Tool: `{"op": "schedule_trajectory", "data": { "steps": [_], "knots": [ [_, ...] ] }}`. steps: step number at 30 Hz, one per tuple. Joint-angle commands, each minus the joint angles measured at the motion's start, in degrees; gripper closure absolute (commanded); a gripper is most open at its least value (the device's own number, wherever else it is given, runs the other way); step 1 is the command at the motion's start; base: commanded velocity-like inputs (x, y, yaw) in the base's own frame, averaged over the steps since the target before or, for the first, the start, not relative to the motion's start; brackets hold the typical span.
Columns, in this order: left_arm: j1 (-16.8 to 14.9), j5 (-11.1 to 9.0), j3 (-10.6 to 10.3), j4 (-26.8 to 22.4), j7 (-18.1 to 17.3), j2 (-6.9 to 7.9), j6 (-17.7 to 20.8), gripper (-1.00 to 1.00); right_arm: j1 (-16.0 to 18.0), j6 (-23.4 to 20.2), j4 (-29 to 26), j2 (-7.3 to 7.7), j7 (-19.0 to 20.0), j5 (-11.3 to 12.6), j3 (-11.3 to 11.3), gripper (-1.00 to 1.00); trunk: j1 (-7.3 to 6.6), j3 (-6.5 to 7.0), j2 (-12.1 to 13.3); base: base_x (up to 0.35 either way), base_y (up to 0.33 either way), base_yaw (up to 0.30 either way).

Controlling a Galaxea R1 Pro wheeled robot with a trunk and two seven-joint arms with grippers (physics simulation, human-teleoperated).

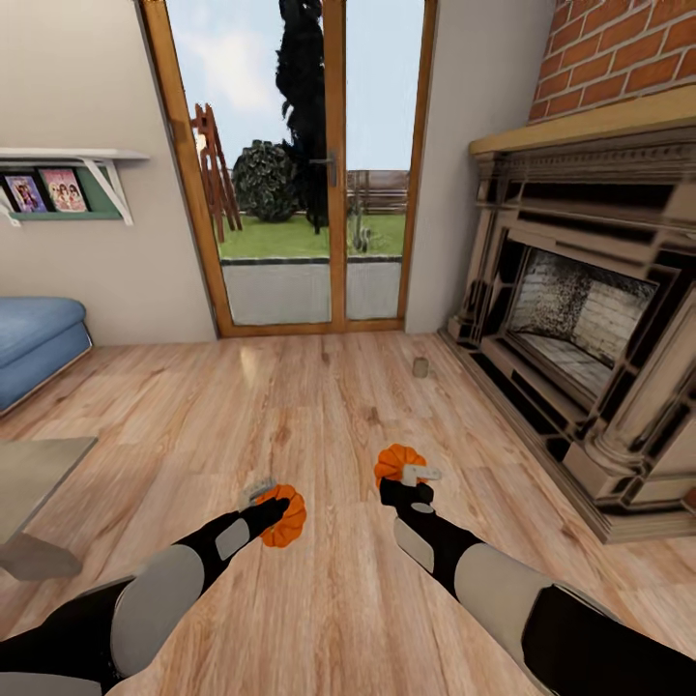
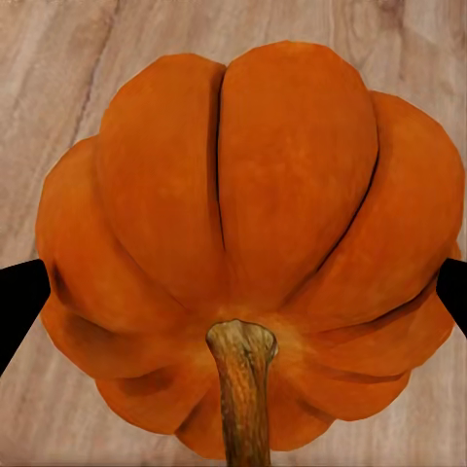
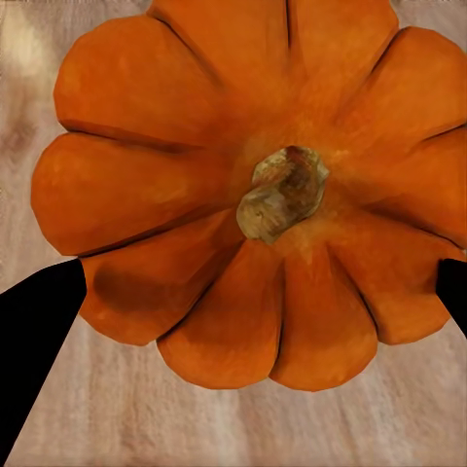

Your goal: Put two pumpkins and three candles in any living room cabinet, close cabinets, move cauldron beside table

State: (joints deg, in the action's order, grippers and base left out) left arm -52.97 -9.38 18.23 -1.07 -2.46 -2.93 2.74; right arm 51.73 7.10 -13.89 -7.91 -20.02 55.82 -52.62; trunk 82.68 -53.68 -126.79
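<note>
With the left claw (image 1: 274, 510) pinching one pumpkin (image 1: 283, 516) and the right claw (image 1: 411, 476) pinching the other pumpkin (image 1: 394, 462), transport is underway; next requirement: locate a cabinet.

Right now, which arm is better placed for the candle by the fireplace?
Right: the candle stands ahead, slightly to the right. But each arm's jaws grip a pumpkin: right pumpkin, left pumpkin. Neither is free.
</note>
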Motion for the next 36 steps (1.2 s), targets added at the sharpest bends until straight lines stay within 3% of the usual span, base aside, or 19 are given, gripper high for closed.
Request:
{"op": "schedule_trajectory", "data": {
  "steps": [1, 24, 31, 36],
  "knots": [
    [0.03, -0.55, 0.0, -0.07, -0.09, 0.0, 0.27, 1.0, 0.04, 0.28, 0.0, -0.02, -0.15, 0.7, -0.51, 1.0, -0.24, 0.13, 0.4, 0.0, 0.0, 0.0],
    [0.14, -0.55, -0.01, -0.07, -0.09, -0.3, 0.34, 1.0, -0.14, 0.28, -0.69, -0.18, 0.39, 0.75, -0.73, 1.0, -5.29, 4.28, 9.62, 0.0, 0.0, -0.004],
    [0.14, -0.55, 0.03, -0.07, -0.11, -0.76, 0.4, 1.0, -0.39, 0.2, -0.4, -0.15, 6.38, 0.78, -0.67, 1.0, -6.82, 5.58, 12.43, 0.0, 0.0, -0.031],
    [0.18, -0.55, 0.02, -0.07, -0.09, -1.19, 0.5, 1.0, -0.55, 0.21, -0.35, -0.14, 6.78, 0.79, -0.64, 1.0, -7.92, 6.48, 14.43, 0.0, 0.0, -0.001]
  ]
}}
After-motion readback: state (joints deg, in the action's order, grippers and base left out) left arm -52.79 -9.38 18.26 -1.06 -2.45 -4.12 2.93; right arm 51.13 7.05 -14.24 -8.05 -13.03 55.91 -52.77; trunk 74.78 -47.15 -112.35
